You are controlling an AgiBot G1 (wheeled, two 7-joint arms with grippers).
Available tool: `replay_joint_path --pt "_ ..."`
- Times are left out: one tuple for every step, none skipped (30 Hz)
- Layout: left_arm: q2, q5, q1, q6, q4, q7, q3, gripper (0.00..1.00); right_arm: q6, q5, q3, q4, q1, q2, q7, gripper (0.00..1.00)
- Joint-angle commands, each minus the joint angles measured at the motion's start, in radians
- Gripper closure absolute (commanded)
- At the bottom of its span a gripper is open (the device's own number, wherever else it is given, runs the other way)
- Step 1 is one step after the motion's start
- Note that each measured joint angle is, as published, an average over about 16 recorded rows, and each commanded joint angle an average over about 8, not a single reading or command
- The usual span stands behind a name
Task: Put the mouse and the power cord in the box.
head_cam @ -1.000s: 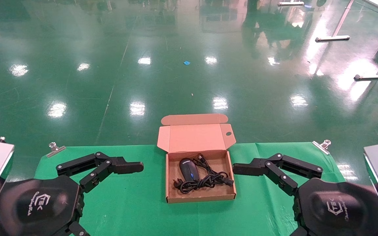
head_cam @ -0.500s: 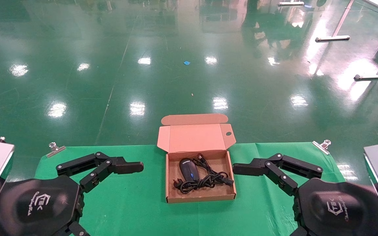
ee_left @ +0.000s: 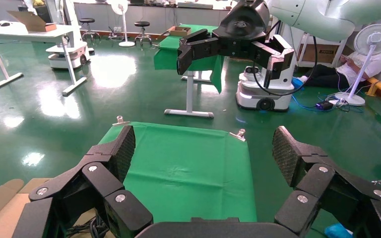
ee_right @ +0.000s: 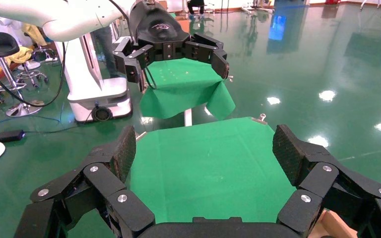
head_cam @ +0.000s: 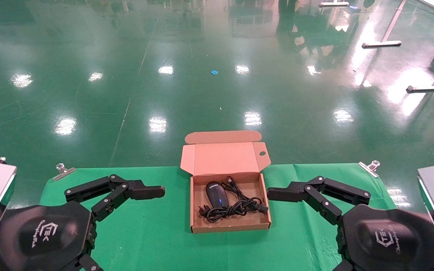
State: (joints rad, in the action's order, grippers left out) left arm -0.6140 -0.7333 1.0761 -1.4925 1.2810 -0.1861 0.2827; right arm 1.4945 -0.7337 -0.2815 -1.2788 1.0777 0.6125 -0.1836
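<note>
From the head view we see the box [head_cam: 202, 224] standing open at the middle of the green cloth [head_cam: 149, 233], its lid folded back over the cloth's far edge. Inside the box the mouse [head_cam: 217, 194] lies toward the left wall, and the power cord [head_cam: 236, 208] sits in a looped bundle just beside it, toward the box's near right corner, with its connector end touching the right wall. Our left gripper [head_cam: 126, 210] hangs above the cloth well to the left of the box, and our right gripper [head_cam: 301, 214] hangs close to the box's right wall; both are spread wide and hold nothing. Two metal clips [head_cam: 63, 170] pin the cloth's far corners, either side of the box. In the left wrist view we see the left gripper's [ee_left: 203, 158] ribbed pads [ee_left: 125, 151] far apart over bare cloth, with a corner of the box showing beside one finger. In the right wrist view the right gripper [ee_right: 206, 158] is likewise wide apart above the cloth, and a sliver of the box [ee_right: 335, 229] shows by one finger.
</note>
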Motion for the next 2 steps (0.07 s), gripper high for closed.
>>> replay_joint_path --pt "0.0 0.0 0.0 0.0 0.0 0.0 0.0 0.0 0.0 0.0 0.0 0.0 0.0 0.0 0.0 0.0" --pt "0.0 0.0 0.0 0.0 0.0 0.0 0.0 0.0 0.0 0.0 0.0 0.0 0.0 0.0 0.0 0.0"
